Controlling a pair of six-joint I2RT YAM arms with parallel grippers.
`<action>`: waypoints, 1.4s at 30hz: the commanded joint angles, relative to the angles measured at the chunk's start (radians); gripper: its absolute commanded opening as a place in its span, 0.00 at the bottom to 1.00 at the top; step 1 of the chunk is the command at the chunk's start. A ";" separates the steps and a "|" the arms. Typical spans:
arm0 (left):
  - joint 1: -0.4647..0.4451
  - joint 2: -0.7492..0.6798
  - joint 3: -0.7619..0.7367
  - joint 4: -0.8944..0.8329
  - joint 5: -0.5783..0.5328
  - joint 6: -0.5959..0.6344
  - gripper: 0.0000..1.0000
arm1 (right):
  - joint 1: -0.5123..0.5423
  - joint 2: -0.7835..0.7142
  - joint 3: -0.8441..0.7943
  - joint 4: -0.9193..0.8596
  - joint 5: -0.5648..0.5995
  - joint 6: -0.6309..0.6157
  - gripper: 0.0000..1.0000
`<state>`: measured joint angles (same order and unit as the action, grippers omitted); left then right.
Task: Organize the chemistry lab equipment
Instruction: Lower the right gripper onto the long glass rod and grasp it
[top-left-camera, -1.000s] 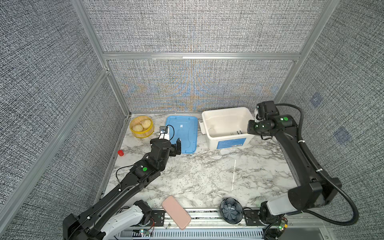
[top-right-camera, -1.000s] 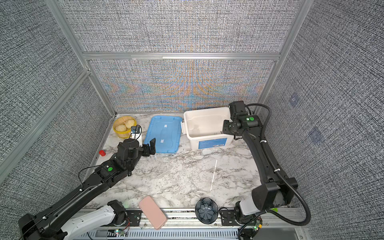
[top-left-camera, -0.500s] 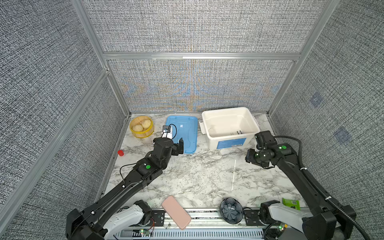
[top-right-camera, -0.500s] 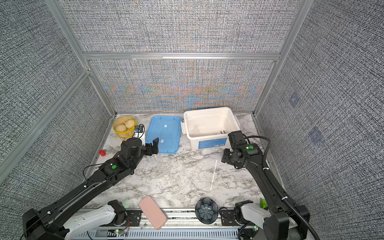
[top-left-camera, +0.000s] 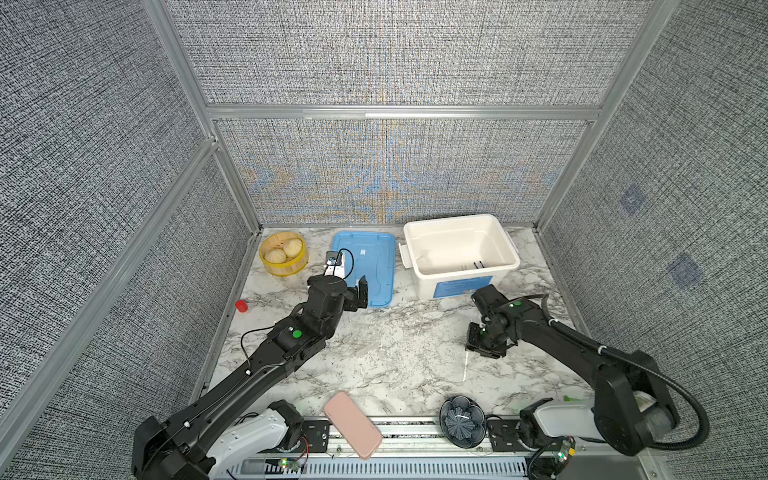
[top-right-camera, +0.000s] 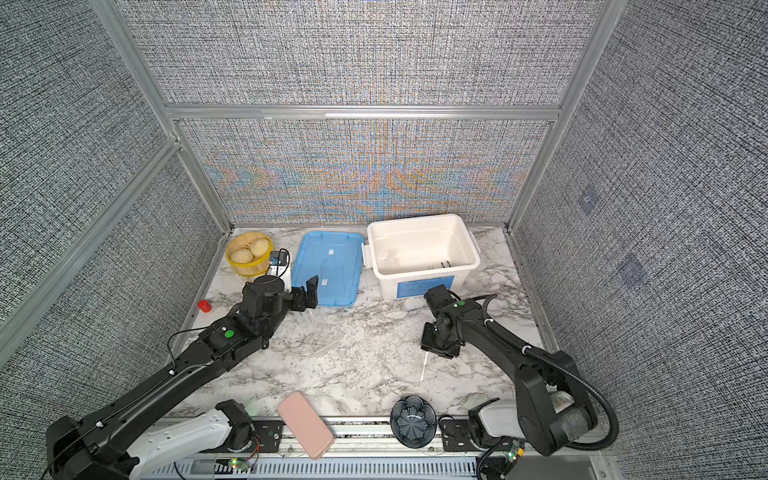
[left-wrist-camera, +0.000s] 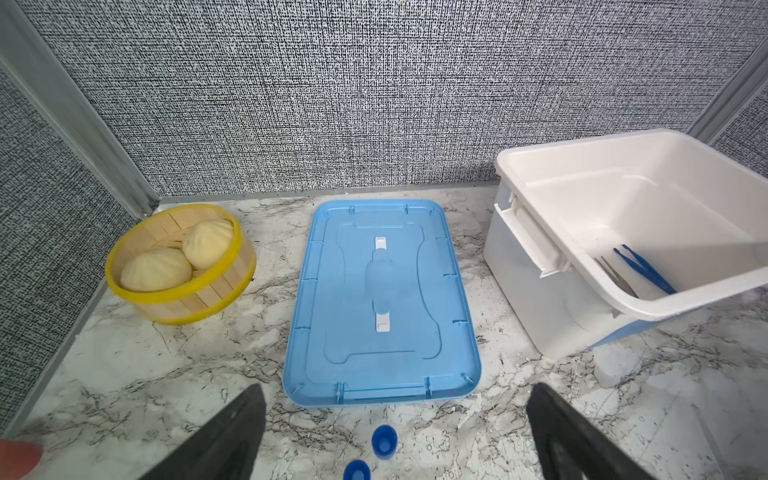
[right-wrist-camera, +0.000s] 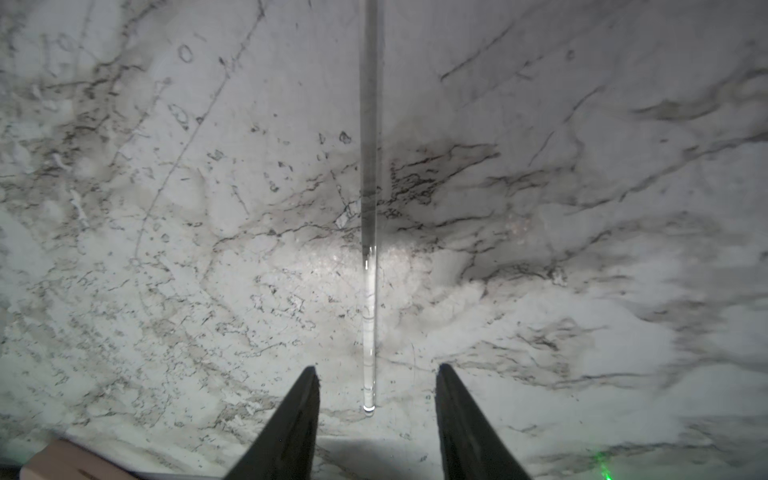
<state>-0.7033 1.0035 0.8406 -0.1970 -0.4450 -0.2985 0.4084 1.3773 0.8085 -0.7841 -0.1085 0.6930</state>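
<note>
A long thin white stick lies on the marble right of centre; close up the stick looks clear. My right gripper points down over its middle, open, one finger on each side and neither touching. My left gripper stands wide open and empty in front of the blue lid. Two blue tube caps lie just below it. Dark blue tweezers and silver tweezers lie inside the white bin.
A yellow steamer basket holding two buns stands at the back left. A small red cup sits near the left wall. A pink flat case and a dark flower-shaped bowl rest on the front edge.
My right arm has swung from above the white bin down to the table and now straddles the stick's middle. The left gripper has shifted a little toward the blue lid.
</note>
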 joint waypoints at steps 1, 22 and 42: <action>0.002 -0.008 -0.005 0.016 0.002 -0.013 0.99 | 0.005 0.044 0.008 0.028 0.016 0.026 0.43; 0.002 -0.033 -0.024 0.013 -0.005 -0.012 0.99 | 0.061 0.217 0.023 0.048 0.084 0.116 0.24; 0.001 -0.052 -0.023 0.033 0.023 -0.018 0.99 | 0.084 0.108 -0.035 0.112 0.086 0.115 0.00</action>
<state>-0.7033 0.9535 0.8078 -0.1753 -0.4229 -0.3145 0.4896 1.5047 0.7856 -0.7063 0.0128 0.8227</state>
